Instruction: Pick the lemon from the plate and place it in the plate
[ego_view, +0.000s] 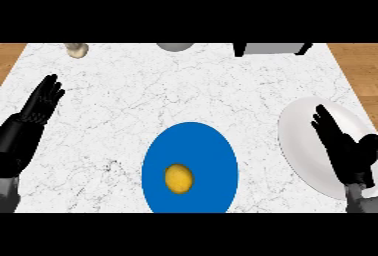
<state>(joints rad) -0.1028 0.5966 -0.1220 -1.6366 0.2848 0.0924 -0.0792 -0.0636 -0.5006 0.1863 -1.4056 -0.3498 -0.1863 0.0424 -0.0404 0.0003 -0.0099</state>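
Two plates sit near the counter's (111, 125) front edge: a blue plate (190, 150) holding the lemon (179, 178), and a white plate (303, 145) at the right edge. Right hand (347, 150) hovers open over the white plate, well apart from the lemon. Left hand (37, 107) rests open at the left edge, empty.

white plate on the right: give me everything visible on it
The white plate is plain, glossy, with no pattern, and looks ceramic. It appears as a tall oval lying flat on the marble counter near its right edge, apart from the blue plate that holds the lemon. Nothing visible lies on it. The right robot hand, fingers straight, overlaps its right part from this view and hides that section; whether the hand touches the plate cannot be told.
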